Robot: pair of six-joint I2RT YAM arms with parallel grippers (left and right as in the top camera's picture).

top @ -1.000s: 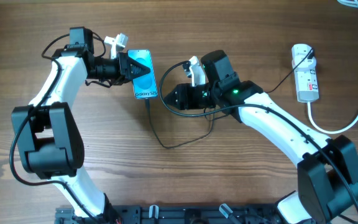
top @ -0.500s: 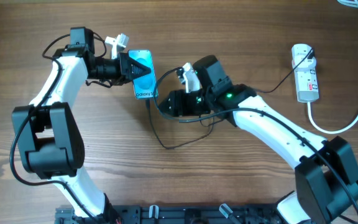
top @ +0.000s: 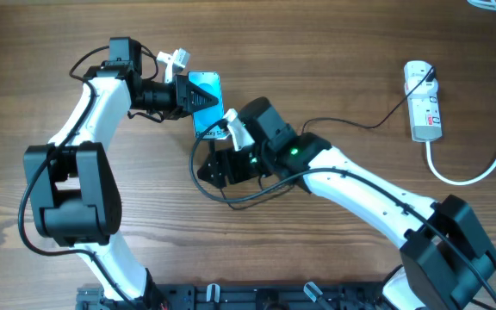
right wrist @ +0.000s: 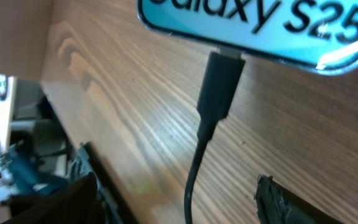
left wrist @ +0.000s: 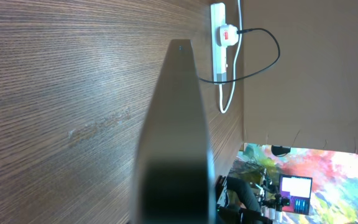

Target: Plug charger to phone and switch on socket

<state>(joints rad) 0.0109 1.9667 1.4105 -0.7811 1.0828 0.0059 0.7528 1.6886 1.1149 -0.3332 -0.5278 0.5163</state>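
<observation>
Sitting in the phone, which is clenched by the left hand, the charger tip is flanked untouched by the released right hand and could be yanked out if slack is snagged reaching for the socket.

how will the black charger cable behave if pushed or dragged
Probably floppy: the charger lies in loose curves on the table. Thin, so likely light and easy to slide. A tug might pull its tip from the phone, where it appears plugged in.
</observation>
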